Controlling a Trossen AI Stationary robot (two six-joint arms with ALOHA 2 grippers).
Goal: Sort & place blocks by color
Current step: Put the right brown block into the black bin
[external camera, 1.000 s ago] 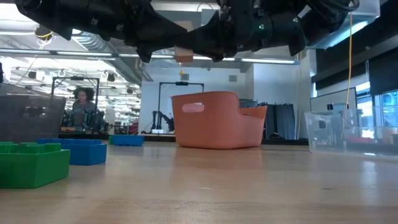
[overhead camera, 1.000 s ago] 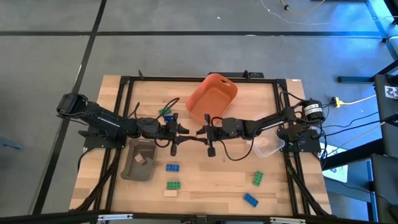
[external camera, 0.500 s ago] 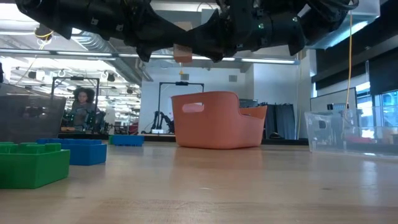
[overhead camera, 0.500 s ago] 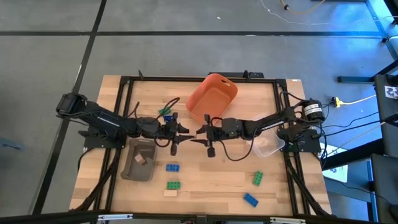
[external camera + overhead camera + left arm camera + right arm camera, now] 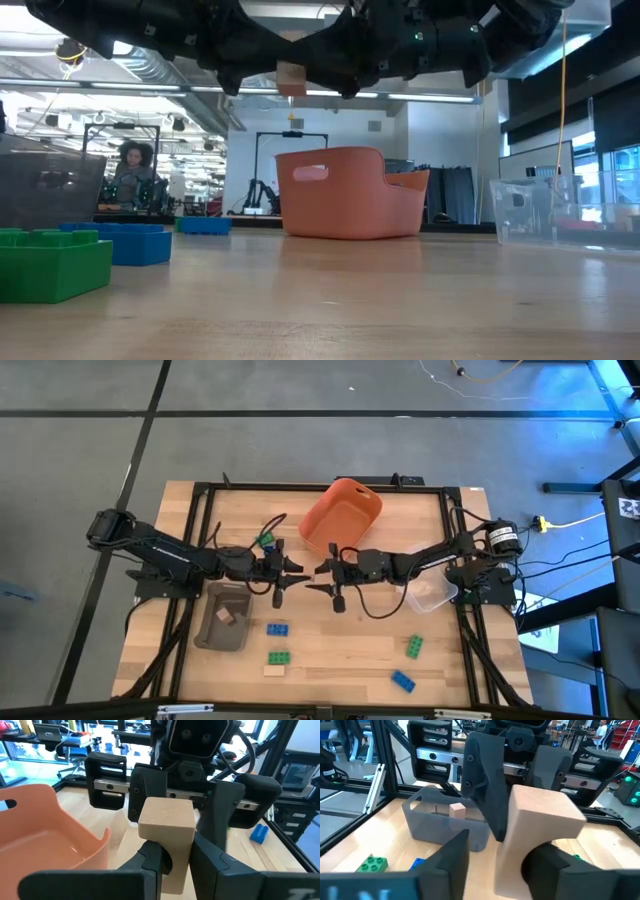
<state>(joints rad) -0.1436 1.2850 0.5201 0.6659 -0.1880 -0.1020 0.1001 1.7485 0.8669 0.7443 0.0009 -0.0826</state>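
A pale tan block [image 5: 166, 825] hangs in the air over the table's middle, in front of the orange bin [image 5: 340, 515]. My left gripper [image 5: 296, 572] is shut on it. My right gripper [image 5: 322, 575] faces it tip to tip, open, its fingers [image 5: 225, 805] standing wide on either side of the block [image 5: 540, 825]. In the low view the block [image 5: 291, 77] shows high between the two dark arms. Loose blocks lie on the near table: blue [image 5: 277, 629], green [image 5: 278, 657], tan [image 5: 274, 671], green [image 5: 413, 647], blue [image 5: 403, 680]. My left gripper pinches the tan block between its two fingers [image 5: 152, 862] by the block's lower sides [image 5: 176, 851]. It reaches in level from the table's left. The block is lifted clear of the table and stands out beyond the fingertips.
A grey-brown tray [image 5: 210, 630] with one tan block [image 5: 226, 617] in it sits near my left arm. A clear bin [image 5: 435, 595] stands at the right. A green and blue pair [image 5: 266, 542] lies behind my left gripper. A person [image 5: 131, 170] shows in the room beyond.
The tan block has risen slightly in the low view, and my left arm has drawn back a little toward the table's left edge.
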